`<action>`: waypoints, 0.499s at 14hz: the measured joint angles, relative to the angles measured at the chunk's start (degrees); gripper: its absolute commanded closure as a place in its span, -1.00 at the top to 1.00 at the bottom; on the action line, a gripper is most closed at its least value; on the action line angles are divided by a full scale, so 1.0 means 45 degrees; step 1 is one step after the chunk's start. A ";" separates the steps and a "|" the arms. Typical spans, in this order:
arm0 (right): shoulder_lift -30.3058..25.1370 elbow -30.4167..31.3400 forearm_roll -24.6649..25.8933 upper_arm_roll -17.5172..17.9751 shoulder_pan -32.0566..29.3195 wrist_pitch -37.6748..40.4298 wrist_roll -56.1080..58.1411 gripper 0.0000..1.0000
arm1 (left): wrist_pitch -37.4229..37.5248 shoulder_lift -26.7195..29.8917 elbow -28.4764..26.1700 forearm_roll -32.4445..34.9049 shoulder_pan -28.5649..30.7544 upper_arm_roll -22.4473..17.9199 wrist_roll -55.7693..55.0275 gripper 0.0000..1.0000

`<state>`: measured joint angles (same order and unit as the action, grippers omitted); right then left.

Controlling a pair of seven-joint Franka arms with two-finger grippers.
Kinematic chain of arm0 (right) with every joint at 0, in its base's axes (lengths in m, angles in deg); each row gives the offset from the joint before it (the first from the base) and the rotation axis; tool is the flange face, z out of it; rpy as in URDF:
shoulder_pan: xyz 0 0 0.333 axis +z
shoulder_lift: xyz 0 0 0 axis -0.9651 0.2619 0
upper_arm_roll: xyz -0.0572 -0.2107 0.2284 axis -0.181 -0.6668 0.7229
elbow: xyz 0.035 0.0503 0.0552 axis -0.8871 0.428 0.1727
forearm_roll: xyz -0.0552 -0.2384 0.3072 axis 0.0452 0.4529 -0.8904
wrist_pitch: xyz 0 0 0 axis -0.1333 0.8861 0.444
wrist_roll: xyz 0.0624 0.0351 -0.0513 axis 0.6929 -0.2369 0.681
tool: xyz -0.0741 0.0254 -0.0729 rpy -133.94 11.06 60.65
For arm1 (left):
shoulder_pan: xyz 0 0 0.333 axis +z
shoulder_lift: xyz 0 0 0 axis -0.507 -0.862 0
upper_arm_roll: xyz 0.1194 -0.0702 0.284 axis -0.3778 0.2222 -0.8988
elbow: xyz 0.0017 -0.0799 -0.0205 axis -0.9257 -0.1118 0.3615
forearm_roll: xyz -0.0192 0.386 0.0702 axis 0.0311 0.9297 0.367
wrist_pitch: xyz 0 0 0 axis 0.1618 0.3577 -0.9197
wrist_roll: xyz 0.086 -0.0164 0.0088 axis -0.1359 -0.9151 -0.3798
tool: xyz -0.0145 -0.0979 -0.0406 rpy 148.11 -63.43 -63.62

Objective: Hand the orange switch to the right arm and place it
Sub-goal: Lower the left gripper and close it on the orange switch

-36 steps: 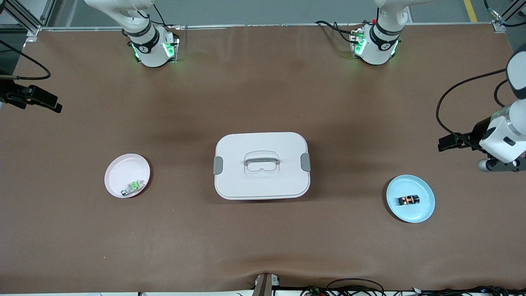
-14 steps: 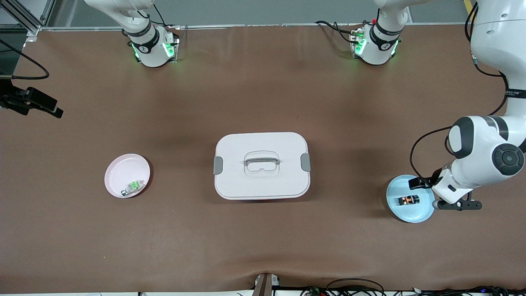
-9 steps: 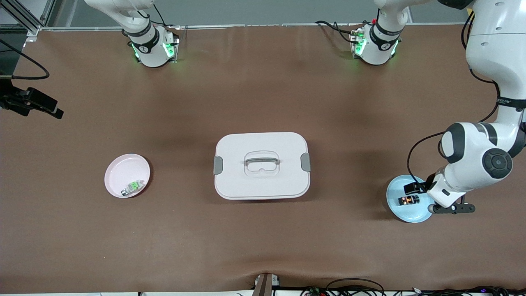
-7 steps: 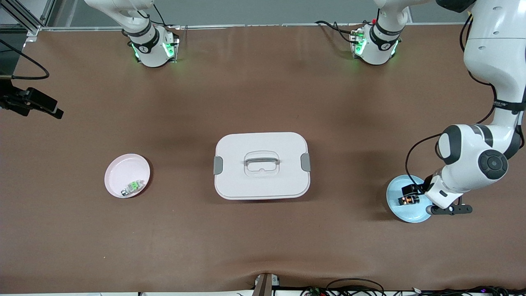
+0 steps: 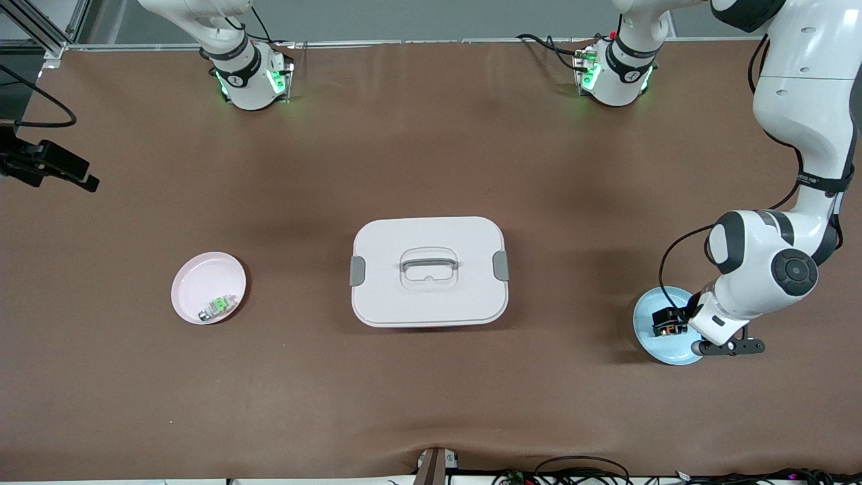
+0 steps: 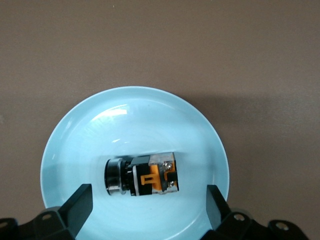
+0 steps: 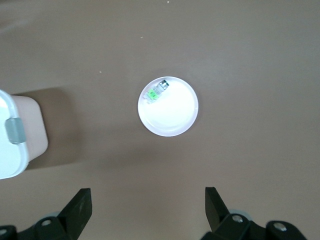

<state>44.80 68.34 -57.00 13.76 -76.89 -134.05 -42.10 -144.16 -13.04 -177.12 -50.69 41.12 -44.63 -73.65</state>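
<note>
Orange switch (image 6: 142, 176) lies on its side in blue plate (image 6: 75, 135), toward left arm's end of bench (image 5: 431, 391). Left end effector (image 6: 145, 210) low over plate, fingers (image 6: 77, 205) spread wide either side of switch, not touching it. Right end effector (image 7: 147, 212) waits high over bench, fingers apart, empty, looking down on pink plate (image 7: 175, 117) holding green-and-silver part (image 7: 156, 92). White lidded box (image 5: 429, 271) mid-bench between plates.

We're looking at a robotics lab bench: two white Franka arms bolted along a brown-covered table (image 5: 431, 404), green status lights glowing at their bases, aluminium framing at one corner, cables trailing along the table's edge.
</note>
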 measured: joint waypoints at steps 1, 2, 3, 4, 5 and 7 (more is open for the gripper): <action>0.0000 -0.0002 0.0142 0.0035 0.0039 0.0000 0.0018 1.00 | -0.0122 -0.0120 -0.0002 0.0000 0.0000 0.0000 0.0000 1.00; 0.0000 -0.0003 0.0225 0.0068 0.0125 -0.0001 0.0025 1.00 | -0.0227 -0.0230 -0.0002 0.0000 0.0000 -0.0001 0.0000 1.00; 0.0000 -0.0004 0.0259 0.0101 0.0220 -0.0008 0.0025 1.00 | -0.0298 -0.0316 -0.0002 0.0000 0.0002 -0.0002 0.0000 1.00; 0.0000 -0.0005 0.0268 0.0121 0.0302 -0.0016 0.0025 1.00 | -0.0322 -0.0377 -0.0002 0.0000 0.0008 -0.0007 0.0000 1.00; 0.0000 -0.0006 0.0273 0.0123 0.0345 -0.0017 0.0025 1.00 | -0.0324 -0.0412 -0.0002 0.0001 0.0015 -0.0014 0.0000 1.00; 0.0000 -0.0006 0.0280 0.0114 0.0349 0.0007 0.0025 1.00 | -0.0324 -0.0430 -0.0001 0.0058 0.0029 -0.0029 0.0000 1.00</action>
<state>44.81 68.32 -55.74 14.27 -75.32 -134.02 -41.99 -145.61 -14.97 -177.12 -50.43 41.25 -44.76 -73.65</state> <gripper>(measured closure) 0.000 0.000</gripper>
